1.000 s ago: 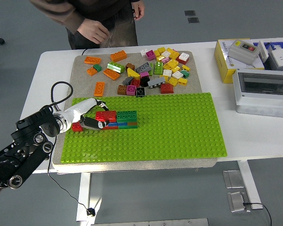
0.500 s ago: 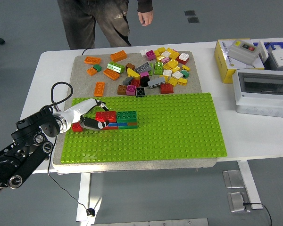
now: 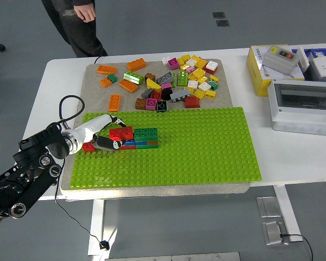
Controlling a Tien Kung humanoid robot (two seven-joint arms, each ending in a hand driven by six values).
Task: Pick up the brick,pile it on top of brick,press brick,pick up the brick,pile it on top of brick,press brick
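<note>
On the green baseplate point(image 3: 206, 147) stands a low stack: a red brick point(image 3: 125, 132) beside a dark green brick point(image 3: 146, 133), both on a blue and brown layer point(image 3: 144, 144). My left hand point(image 3: 110, 137) reaches in from the left with its white and black fingers point(image 3: 104, 143) closed around the red brick's left end. The red brick sits slightly tilted. A small red brick point(image 3: 88, 146) lies on the plate just under my wrist. My right arm is out of the picture.
A pile of loose bricks point(image 3: 179, 81) and several orange bricks point(image 3: 114, 101) lie on the grey mat behind the baseplate. A white electrical box point(image 3: 303, 106) and a yellow box point(image 3: 266, 68) stand at the right. A person point(image 3: 79, 22) stands at the top left.
The person has stepped from the top middle to the top left. The red brick's right end has risen a little in my left hand, which has hardly moved.
</note>
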